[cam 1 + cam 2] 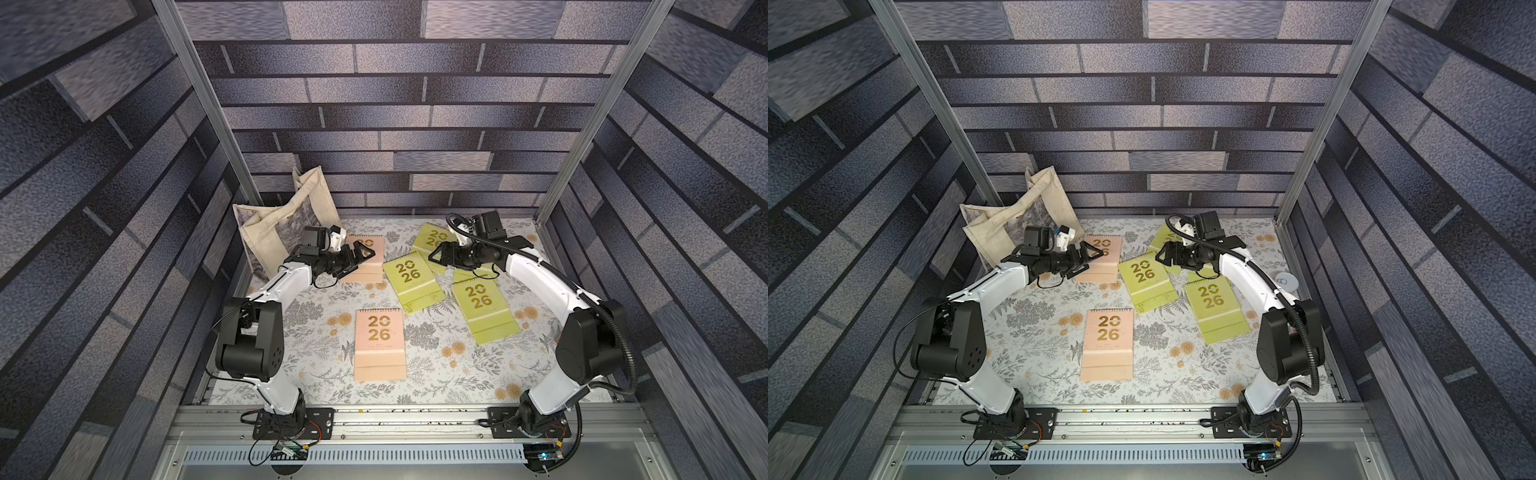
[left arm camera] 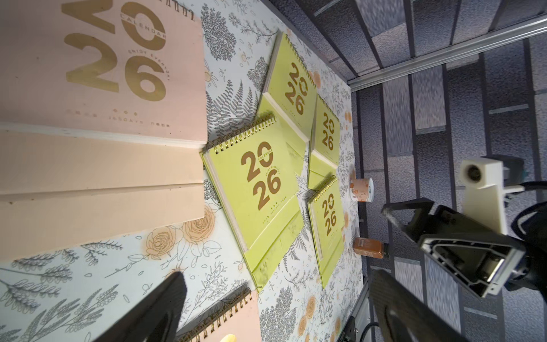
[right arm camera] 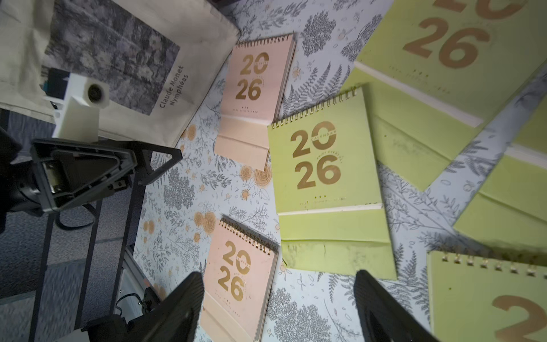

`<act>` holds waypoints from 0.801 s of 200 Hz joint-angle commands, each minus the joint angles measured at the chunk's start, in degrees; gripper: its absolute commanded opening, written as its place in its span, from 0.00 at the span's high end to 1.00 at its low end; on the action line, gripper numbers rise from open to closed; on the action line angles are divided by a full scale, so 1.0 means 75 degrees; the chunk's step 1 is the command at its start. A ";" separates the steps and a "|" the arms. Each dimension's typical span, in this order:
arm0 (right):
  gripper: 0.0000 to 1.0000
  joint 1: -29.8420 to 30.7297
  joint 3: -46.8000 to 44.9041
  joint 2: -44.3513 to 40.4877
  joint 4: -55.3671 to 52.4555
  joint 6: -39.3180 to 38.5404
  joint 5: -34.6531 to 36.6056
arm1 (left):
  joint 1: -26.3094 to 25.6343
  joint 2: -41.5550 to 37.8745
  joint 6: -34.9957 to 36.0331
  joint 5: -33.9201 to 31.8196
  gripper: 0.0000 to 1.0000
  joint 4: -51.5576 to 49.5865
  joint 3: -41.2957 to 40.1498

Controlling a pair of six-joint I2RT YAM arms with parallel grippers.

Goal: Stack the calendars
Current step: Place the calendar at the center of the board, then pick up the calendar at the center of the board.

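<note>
In both top views your left gripper [image 1: 358,258] hangs over the far pink calendar [image 1: 376,268], and your right gripper [image 1: 437,254] over the green calendars [image 1: 411,282]. All six lie flat on the floral cloth [image 1: 316,332], a few greens overlapping, so there is no stack yet.

In the left wrist view the left jaws gape empty, with that pink cover close beneath, probably lined up for a pick.

In the right wrist view the right jaws stand wide, holding nothing. A green calendar [image 3: 239,275] lies beneath them, and the tote bag [image 3: 165,74] sits aside.
</note>
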 commanded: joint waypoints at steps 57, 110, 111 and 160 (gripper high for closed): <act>0.18 -0.0575 0.2799 0.2407 -0.1786 -0.1670 -0.0791 | -0.0718 0.0776 -0.1543 -0.1403 0.00 0.0803 0.0227; 0.18 -0.0677 0.3700 0.3686 -0.2237 -0.2295 -0.0756 | -0.1247 0.1049 -0.1926 -0.1496 0.00 0.1180 -0.0011; 0.18 -0.0671 0.3702 0.3697 -0.2232 -0.2293 -0.0768 | -0.1255 0.1060 -0.1927 -0.1505 0.00 0.1193 -0.0002; 0.19 -0.0677 0.3626 0.3995 -0.1980 -0.2325 -0.1128 | -0.1722 0.1660 -0.1422 -0.1615 0.00 0.0829 0.0531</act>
